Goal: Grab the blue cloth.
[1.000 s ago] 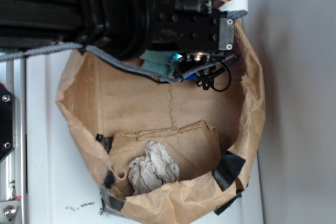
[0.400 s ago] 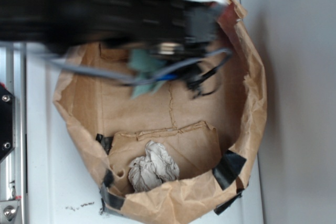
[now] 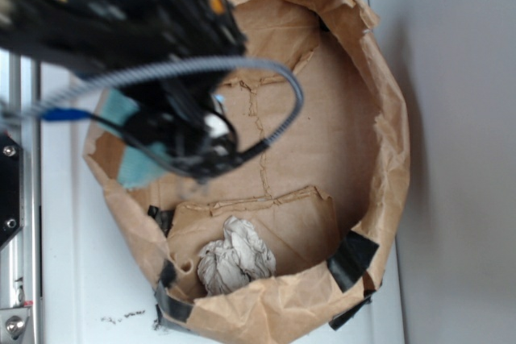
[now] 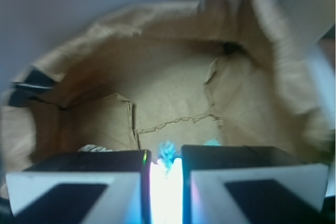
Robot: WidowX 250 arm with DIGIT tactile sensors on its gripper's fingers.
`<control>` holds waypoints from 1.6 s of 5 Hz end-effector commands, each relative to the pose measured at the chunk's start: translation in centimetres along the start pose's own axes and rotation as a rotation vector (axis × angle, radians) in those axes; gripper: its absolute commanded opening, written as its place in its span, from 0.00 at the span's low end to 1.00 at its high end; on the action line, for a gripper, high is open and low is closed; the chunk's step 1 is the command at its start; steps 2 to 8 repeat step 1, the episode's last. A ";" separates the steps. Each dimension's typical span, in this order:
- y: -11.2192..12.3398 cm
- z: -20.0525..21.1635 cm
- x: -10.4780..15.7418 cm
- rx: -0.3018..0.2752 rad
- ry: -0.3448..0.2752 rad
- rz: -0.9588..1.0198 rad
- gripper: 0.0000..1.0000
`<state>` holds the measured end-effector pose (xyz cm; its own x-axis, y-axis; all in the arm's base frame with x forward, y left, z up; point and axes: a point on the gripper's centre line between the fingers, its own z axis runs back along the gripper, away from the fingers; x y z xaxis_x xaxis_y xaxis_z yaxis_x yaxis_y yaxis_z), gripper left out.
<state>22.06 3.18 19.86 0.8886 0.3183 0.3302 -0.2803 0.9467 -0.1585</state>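
The gripper (image 4: 166, 182) is clenched on the blue cloth (image 3: 137, 163) — teal hangs at the left of the frame, above the paper bag's (image 3: 391, 159) left rim.

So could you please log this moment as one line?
gripper: shut on blue cloth | cloth: lifted, over bag edge | wad: in bag

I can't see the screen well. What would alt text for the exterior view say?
A blurred black robot arm hangs over a torn brown paper bag, its gripper beside a blue cloth at the bag's left wall; whether the jaws grip the cloth is hidden. A crumpled beige-white wad lies near the bottom.
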 end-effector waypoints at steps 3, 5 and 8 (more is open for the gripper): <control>2.3 2.0 0.0 0.064 -0.043 -0.046 0.00; 2.3 2.0 0.0 0.064 -0.043 -0.046 0.00; 2.3 2.0 0.0 0.064 -0.043 -0.046 0.00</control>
